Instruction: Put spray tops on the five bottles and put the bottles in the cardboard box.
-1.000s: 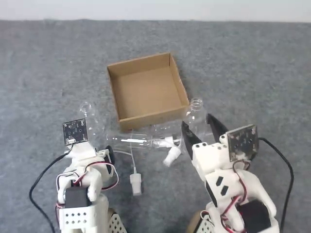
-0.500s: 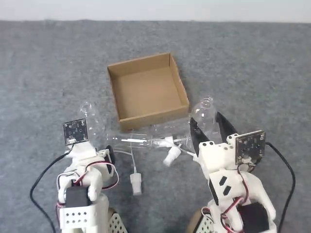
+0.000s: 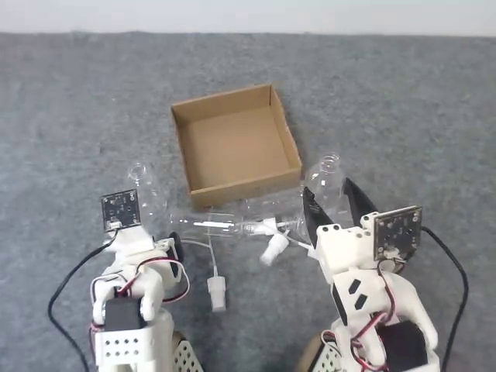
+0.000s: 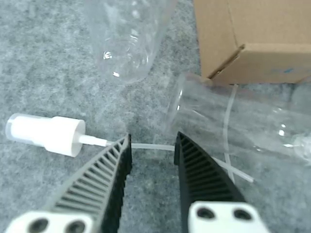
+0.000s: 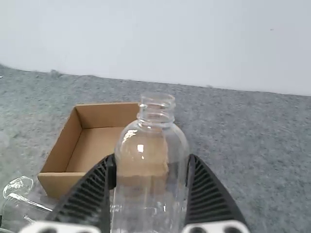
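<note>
Clear bottle (image 5: 151, 150) upright in R fingers (image 5: 90, 194), cardboard box (image 5: 85, 133) nearby

Lying bottles (image 3: 225, 223) and spray tops (image 3: 273, 249) crowd box (image 3: 244, 187) front.

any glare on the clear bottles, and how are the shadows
Right wrist view: a small white glint on the shoulder of the upright bottle. Left wrist view: pinpoint glints on the clear bottle near the spray top, faint shadow under that top. High view: even light, soft shade inside the cardboard box.
</note>
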You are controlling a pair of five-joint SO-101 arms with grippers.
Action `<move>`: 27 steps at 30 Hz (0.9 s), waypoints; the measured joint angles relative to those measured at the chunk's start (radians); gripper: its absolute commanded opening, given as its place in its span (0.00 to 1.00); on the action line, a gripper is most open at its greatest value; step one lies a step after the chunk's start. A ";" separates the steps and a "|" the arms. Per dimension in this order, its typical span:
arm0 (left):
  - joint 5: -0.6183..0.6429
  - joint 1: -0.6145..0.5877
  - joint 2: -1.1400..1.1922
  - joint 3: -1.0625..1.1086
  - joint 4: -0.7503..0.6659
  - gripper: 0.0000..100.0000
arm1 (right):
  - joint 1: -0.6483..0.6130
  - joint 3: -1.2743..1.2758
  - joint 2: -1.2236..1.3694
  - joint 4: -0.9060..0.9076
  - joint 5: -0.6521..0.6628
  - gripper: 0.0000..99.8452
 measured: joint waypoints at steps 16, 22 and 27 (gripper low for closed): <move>-0.213 -0.026 0.000 -0.051 0.000 0.14 | 0.060 0.000 0.000 0.000 0.000 0.01; -0.414 -0.031 0.000 -0.144 0.000 0.14 | 0.063 0.000 0.000 0.000 0.000 0.01; -0.540 -0.035 0.000 -0.215 0.000 0.14 | 0.061 0.000 0.000 0.000 0.000 0.01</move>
